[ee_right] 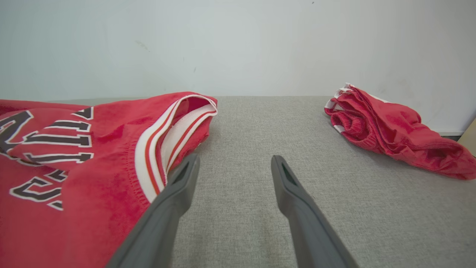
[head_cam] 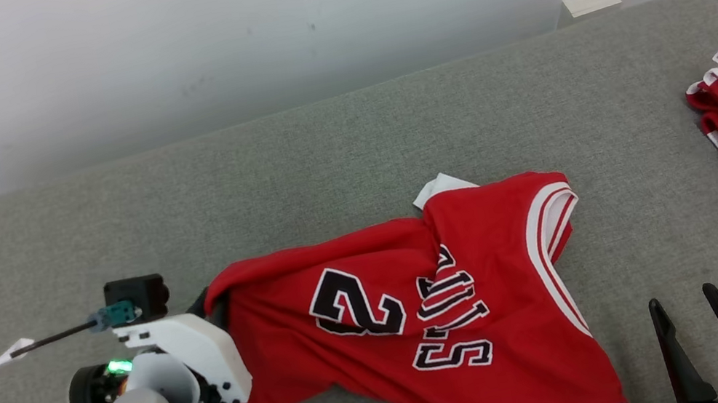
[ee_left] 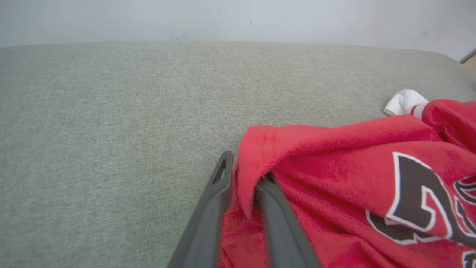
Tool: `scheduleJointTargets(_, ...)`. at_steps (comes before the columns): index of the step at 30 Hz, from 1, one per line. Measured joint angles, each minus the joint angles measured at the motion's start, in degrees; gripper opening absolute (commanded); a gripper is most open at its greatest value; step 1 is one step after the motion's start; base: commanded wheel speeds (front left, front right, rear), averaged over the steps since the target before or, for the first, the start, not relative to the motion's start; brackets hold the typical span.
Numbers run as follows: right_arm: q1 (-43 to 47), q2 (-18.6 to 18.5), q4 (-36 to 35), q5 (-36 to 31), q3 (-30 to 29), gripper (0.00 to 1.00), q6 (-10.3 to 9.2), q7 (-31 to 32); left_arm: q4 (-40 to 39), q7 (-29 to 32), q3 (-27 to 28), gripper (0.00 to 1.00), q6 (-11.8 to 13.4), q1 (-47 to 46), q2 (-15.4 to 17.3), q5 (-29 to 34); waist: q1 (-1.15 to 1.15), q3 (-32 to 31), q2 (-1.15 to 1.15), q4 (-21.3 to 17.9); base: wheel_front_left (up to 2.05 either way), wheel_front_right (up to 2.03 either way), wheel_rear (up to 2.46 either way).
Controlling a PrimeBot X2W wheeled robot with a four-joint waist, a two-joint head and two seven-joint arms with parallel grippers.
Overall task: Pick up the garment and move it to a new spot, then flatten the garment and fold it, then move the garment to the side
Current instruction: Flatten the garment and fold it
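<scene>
The fingers (ee_left: pixel 214 208) of the left gripper (ee_left: pixel 246 166) are closed on the garment (head_cam: pixel 420 294); its red hem edge (ee_left: pixel 256 149) is pinched between them. The garment, a red jersey with black lettering, is laid on the grey counter (head_cam: pixel 321 156) to the right of these fingers. The right gripper (ee_right: pixel 234 160) is spread wide apart, with nothing gripped, just beside the striped trim (ee_right: pixel 160 149). A second red garment (ee_right: pixel 390 130) is seen well apart, beyond the right fingers.

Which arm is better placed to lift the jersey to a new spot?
Left. The left gripper is shut on an edge of the jersey; the right gripper stands open beside it, holding nothing.
</scene>
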Motion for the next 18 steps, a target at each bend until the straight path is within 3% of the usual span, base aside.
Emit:
scheduleJointTargets(7, 0.07, 0.0, 0.29, 0.01, -0.05, 1.0, 0.0, 0.0, 0.41, -2.93, 1.12, 1.0, -1.87, 1.09, 1.33, -0.73, 0.0, -0.59, 0.0, -0.59, 0.0, 0.0, 0.0)
scheduleJointTargets(14, 1.44, 0.0, 0.37, 0.04, -1.44, 1.0, 0.0, 0.0, -7.06, -6.47, 4.05, 1.0, 1.35, 10.63, 5.09, -3.24, 0.0, -2.57, 0.0, -0.62, 0.0, 0.0, 0.0)
scheduleJointTargets(18, 1.8, 0.01, 0.3, 0.01, -1.47, 1.0, 0.0, 0.0, -13.07, -6.89, 5.02, 1.0, 2.8, 16.11, 5.47, -5.01, 0.0, -3.72, 0.0, -0.2, 0.0, 0.0, 0.0)
